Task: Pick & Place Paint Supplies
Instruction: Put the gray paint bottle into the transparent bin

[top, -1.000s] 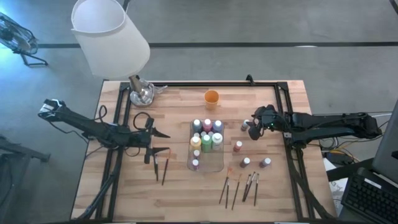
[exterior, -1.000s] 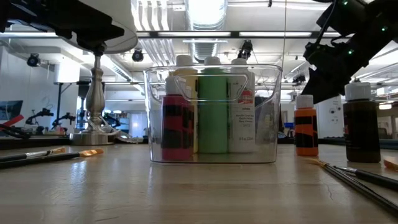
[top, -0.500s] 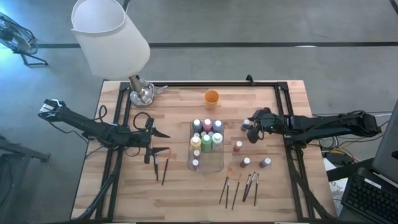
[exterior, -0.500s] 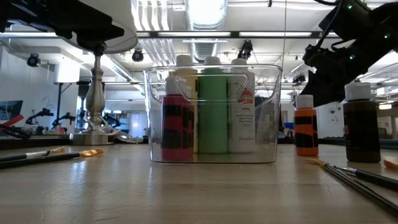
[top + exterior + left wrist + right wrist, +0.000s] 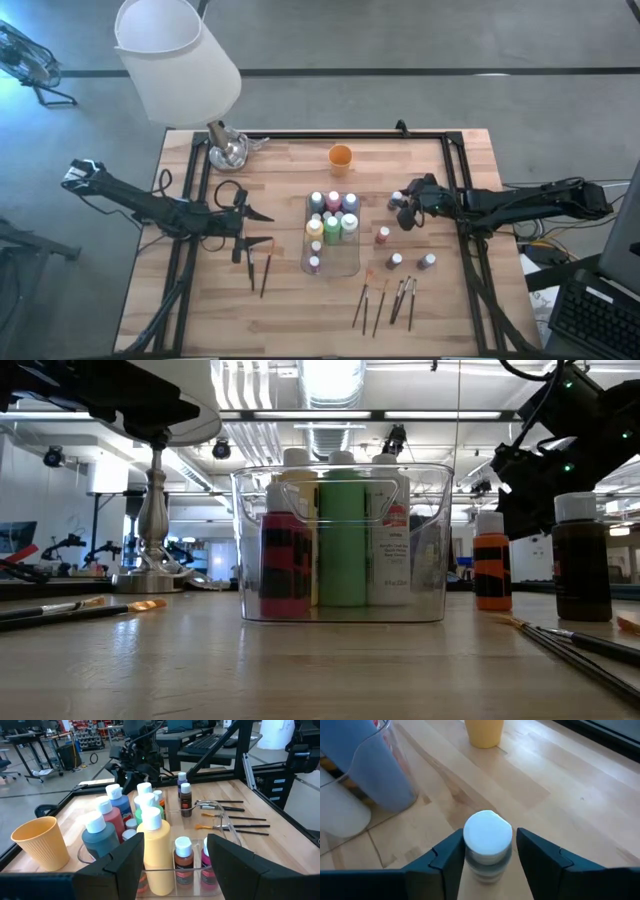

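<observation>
Step in hand: a loose bottle (image 5: 487, 843) on the table (image 5: 280, 300), right of the tray (image 5: 332, 262) and near the cup (image 5: 340, 156), is being taken up by the right gripper (image 5: 405, 208).
Right gripper: the fingers are set one on each side of the white cap; a narrow gap shows on both sides, so a firm clamp cannot be confirmed.
Left gripper (image 5: 252, 228): held open and empty, left of the tray, above two brushes (image 5: 258, 272).
Tray: partly filled with upright bottles; free room is left at its near end.
Still out: three bottles (image 5: 397, 260) right of the tray and a group of brushes (image 5: 385, 300) in front of them.
Next move, judged: the fingers are to be closed fully on the bottle below its cap, then the bottle lifted straight up, carried over the tray wall and lowered into a free spot without the standing bottles being knocked.
</observation>
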